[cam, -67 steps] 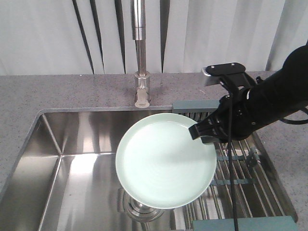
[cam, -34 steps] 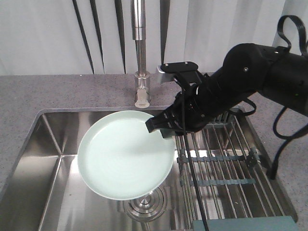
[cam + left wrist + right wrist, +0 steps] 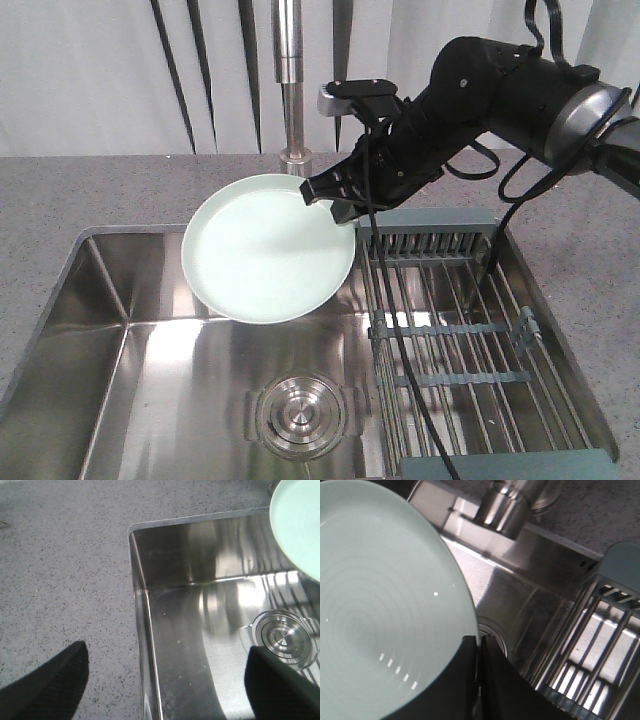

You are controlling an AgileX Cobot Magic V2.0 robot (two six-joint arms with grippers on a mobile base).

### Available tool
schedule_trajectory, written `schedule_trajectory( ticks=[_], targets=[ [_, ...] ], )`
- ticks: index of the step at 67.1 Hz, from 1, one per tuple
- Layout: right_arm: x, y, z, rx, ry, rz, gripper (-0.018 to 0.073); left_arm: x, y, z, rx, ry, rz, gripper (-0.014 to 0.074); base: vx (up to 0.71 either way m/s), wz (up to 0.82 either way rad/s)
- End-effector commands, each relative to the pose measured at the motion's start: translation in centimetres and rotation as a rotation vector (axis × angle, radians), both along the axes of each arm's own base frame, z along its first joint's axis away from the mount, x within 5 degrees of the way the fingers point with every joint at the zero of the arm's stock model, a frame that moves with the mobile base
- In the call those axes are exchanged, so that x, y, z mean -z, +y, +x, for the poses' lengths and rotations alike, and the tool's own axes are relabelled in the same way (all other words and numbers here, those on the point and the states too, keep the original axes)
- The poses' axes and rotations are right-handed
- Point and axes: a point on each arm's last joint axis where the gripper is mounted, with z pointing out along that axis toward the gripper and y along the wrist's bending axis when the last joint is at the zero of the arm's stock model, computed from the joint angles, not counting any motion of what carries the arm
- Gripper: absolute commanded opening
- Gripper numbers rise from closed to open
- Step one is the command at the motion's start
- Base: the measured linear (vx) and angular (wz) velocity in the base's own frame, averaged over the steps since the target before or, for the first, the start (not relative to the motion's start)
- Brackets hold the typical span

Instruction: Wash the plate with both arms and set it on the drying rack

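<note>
Plate point(image 3: 265, 255), pale mint, is clamped at its right rim between the pressed-together jaws of the right gripper point(image 3: 335, 200). It hangs tilted over the far part of the sink point(image 3: 100, 290), in front of the faucet point(image 3: 290, 80) and just left of the drying rack point(image 3: 460, 330). The left gripper point(image 3: 165, 680) has its fingers spread wide, above the sink's left edge and the speckled counter point(image 3: 60, 570).
</note>
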Motion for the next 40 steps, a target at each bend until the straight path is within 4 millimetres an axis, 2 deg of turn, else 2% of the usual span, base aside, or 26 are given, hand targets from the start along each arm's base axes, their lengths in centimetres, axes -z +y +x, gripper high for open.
schedule_trajectory(
  ticks=[1,7,16,24,40],
  targets=[
    [-3.5,-2.0,0.3,0.035,-0.107,0.042,-0.0001,-1.2,-0.1,0.3,-0.001,-0.088,-0.015,0.0584,0.0,0.0],
    [-3.4,-3.7,0.8,0.055,-0.091,0.023,-0.0001,-1.2,-0.1,0.3,-0.001,-0.088,-0.015,0.0584,0.0,0.0],
    [-3.6,-5.2,0.8,0.067,-0.105,0.011,-0.0001,-1.2,-0.1,0.3,-0.001,-0.088,-0.015,0.0584,0.0,0.0],
    [-3.4,-6.6,0.0,0.088,-0.119,0.007,-0.0001,-1.2,-0.1,0.3,-0.001,-0.088,-0.015,0.0584,0.0,0.0],
    [-3.4,-10.6,-2.3,0.149,-0.109,-0.033,-0.0001,-1.2,-0.1,0.3,-0.001,-0.088,-0.015,0.0584,0.0,0.0]
  ],
)
